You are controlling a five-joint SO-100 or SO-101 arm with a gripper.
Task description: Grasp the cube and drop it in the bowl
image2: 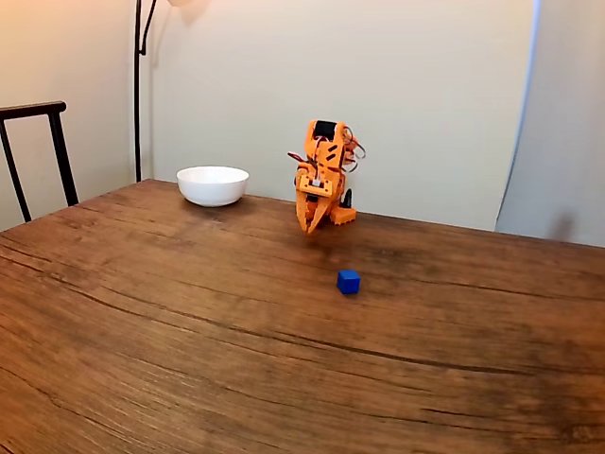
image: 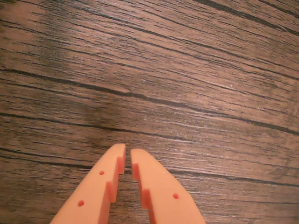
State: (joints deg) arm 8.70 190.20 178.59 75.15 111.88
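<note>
I've got the arm folded back at the far edge of the bench (image2: 189,359), claw (image: 127,153) nearly together on nothing, leaving the cube (image2: 349,281) exposed mid-bench and the bowl (image2: 213,184) open off to its left in the fixed view.

A cream wall (image2: 425,95) fills the upper frame; a dark chair (image2: 38,142) and lamp pole (image2: 138,85) stand upper left behind the wooden table (image2: 189,331).

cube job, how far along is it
Nothing looks done yet. In the fixed view the cube sits on the table, apart from the gripper and the bowl. In the wrist view the gripper is nearly shut on nothing. Reaching, grasping and dropping are all left.
</note>
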